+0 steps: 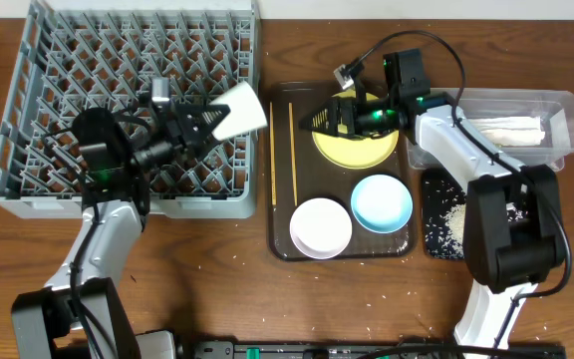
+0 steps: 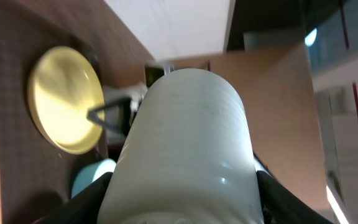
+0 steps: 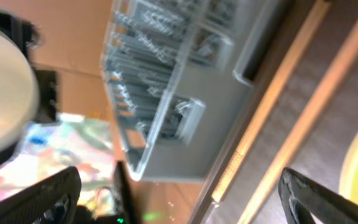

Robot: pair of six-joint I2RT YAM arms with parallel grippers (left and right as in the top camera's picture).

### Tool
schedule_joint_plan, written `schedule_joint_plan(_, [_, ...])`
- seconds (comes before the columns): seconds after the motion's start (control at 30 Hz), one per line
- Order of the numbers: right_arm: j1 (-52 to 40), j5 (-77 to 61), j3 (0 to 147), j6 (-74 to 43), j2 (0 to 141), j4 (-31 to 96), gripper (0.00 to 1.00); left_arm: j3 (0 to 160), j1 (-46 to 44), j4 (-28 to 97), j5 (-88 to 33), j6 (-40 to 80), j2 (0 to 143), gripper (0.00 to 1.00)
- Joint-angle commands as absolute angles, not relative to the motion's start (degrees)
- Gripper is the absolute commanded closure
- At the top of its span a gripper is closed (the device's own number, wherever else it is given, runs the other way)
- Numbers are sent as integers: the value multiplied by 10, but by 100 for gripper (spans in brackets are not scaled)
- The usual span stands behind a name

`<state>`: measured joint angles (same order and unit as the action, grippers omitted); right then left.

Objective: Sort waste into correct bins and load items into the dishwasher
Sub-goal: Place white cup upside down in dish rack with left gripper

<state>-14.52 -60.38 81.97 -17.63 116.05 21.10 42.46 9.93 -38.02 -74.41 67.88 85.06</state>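
My left gripper is shut on the small pale cup, holding it on its side above the right edge of the grey dishwasher rack. In the left wrist view the cup fills the space between the fingers. My right gripper hangs open and empty over the left rim of the yellow plate. Two chopsticks lie along the left of the brown tray, and both chopsticks show in the right wrist view. The white bowl and blue bowl sit on that tray.
The brown serving tray lies in the middle. At the right, a clear tub holds a white crumpled wrapper. A black tray in front of it carries rice grains. A few grains dot the table's front.
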Motion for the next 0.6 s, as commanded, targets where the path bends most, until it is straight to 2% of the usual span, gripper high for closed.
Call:
schedule_joint_plan(0.0, [-150, -467, 824, -94, 1087, 275, 1, 431, 111, -381, -680, 691, 839, 80])
schedule_joint_plan(0.2, [-170, -298, 825, -65, 1006, 367, 1, 433, 111, -321, -615, 657, 802, 81])
schedule_joint_plan(0.33, [-181, -234, 825, -50, 963, 405, 1, 455, 111, -201, -544, 599, 759, 81])
schedule_joint_plan(0.57, [-182, -218, 825, -40, 936, 436, 1, 520, 111, 42, -411, 484, 674, 81])
